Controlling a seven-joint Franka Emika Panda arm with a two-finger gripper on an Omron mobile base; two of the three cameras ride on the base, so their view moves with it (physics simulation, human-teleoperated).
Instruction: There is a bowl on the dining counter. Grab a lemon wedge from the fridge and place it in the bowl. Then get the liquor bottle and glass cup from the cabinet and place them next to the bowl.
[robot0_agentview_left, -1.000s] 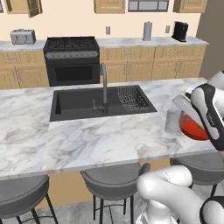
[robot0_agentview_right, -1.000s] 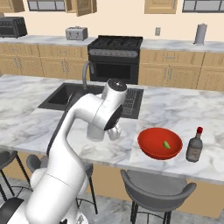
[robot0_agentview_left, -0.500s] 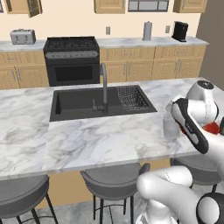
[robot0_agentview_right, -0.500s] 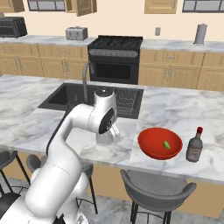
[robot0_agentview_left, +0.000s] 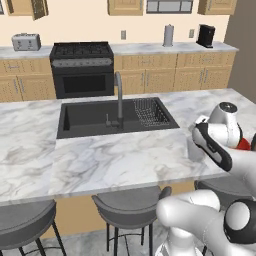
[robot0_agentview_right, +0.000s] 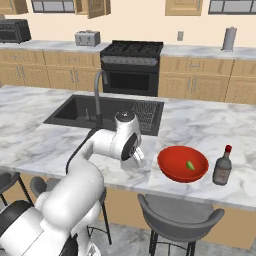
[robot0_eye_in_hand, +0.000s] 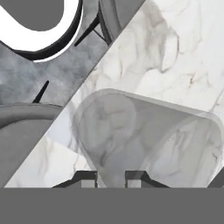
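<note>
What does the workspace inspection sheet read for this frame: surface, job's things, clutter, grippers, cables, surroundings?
Surface: dining counter, marbled, with black sink and grey tap.
Job's things: red bowl holds the lemon wedge; liquor bottle upright beside the bowl; glass cup in the gripper, over the counter edge left of the bowl.
Clutter: nothing seen.
Grippers: gripper, fingers closed on the cup's wall.
Cables: nothing seen.
Surroundings: stools below the counter; stove, toaster, wooden cabinets behind.
</note>
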